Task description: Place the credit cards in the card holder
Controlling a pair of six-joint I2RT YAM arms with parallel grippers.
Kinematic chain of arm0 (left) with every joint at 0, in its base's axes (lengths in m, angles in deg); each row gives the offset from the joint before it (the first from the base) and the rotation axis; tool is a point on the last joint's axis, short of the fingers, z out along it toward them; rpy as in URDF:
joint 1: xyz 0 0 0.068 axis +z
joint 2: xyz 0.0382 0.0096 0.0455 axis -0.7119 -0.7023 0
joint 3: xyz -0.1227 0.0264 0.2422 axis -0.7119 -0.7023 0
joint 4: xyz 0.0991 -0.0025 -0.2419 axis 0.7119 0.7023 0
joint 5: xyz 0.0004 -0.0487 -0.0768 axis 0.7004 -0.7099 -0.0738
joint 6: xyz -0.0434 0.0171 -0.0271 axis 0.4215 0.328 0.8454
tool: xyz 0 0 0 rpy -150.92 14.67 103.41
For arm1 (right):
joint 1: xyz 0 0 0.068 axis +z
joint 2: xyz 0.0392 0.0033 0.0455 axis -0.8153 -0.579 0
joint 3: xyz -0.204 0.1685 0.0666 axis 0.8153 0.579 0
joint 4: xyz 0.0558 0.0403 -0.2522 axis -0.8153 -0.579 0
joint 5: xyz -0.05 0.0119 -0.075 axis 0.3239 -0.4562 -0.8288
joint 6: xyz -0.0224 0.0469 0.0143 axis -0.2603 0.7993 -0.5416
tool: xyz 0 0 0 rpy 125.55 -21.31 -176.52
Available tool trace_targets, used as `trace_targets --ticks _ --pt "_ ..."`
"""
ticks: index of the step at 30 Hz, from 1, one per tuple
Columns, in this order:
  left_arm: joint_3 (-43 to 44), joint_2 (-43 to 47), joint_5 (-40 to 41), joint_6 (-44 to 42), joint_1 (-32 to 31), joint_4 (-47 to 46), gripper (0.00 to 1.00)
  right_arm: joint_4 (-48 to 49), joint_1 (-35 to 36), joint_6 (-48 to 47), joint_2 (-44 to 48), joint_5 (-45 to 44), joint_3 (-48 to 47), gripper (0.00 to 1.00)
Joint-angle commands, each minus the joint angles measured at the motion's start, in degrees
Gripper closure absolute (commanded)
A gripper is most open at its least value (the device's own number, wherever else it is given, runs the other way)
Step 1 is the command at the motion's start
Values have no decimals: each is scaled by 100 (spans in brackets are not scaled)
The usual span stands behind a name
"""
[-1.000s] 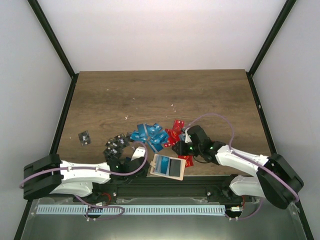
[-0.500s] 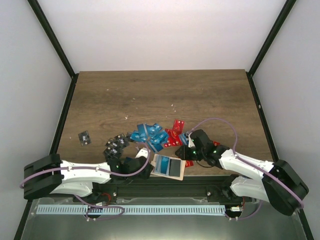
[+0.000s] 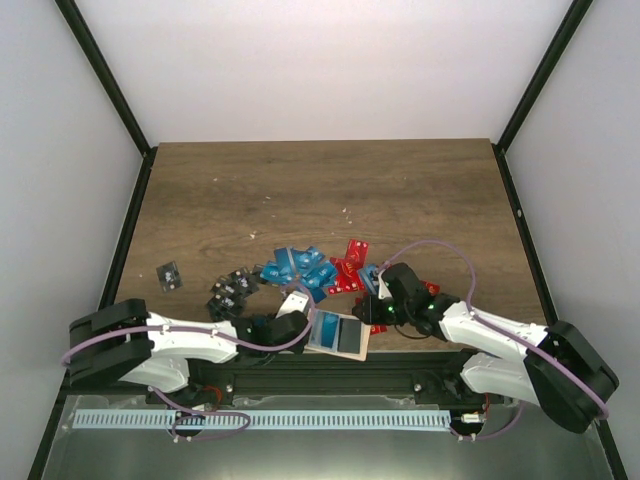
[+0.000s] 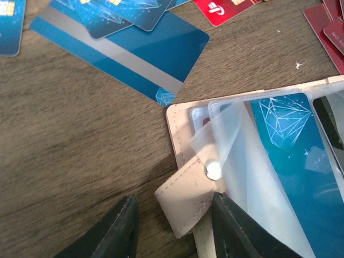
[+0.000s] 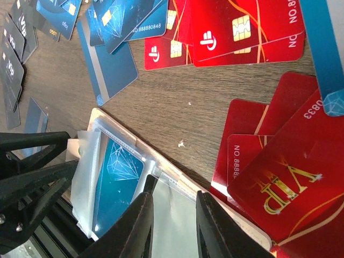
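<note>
At the near edge of the surface, the card holder (image 3: pixel 337 334) lies open between my two grippers. My left gripper (image 4: pixel 173 203) has fingers apart, straddling the beige snap tab (image 4: pixel 183 214), not pinching it. My right gripper (image 5: pixel 174 200) has fingers slightly apart over the clear sleeve (image 5: pixel 87 165), nothing visibly held. One blue card (image 4: pixel 290 140) sits sleeved; loose credit cards (image 3: pixel 305 270) lie just beyond. Step looks like bracing the holder. Next likely needs the tab pinned and a loose card fetched.

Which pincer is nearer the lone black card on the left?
Left. The left pincer is at the card holder's left edge, right of the lone black card; the right pincer is at its right edge.
</note>
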Motion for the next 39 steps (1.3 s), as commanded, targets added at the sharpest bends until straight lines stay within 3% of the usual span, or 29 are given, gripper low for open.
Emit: trace_targets --ticks 1,4,9,14,20,27,35,39 --pt "41 -209 159 -142 -8 -183 65 101 -41 -31 41 75 40 76" --pt "103 -332 242 -217 -4 -98 77 101 -41 -37 38 84 45 76" --pt "95 -228 693 418 -2 313 86 -112 -41 15 17 -34 1 75" --pt "-320 252 634 787 9 -84 95 -545 -41 213 -52 -34 -53 63" --pt "-677 492 456 1018 27 -589 96 -732 -11 462 186 496 99 52" --pt "-897 508 301 1221 36 -1047 96 -116 424 1118 115 975 403 42" --pt "-1016 495 119 1193 36 -1296 96 928 499 1606 -270 975 680 41" --pt "-1009 490 46 1142 36 -1324 96 1017 499 1691 70 957 642 41"
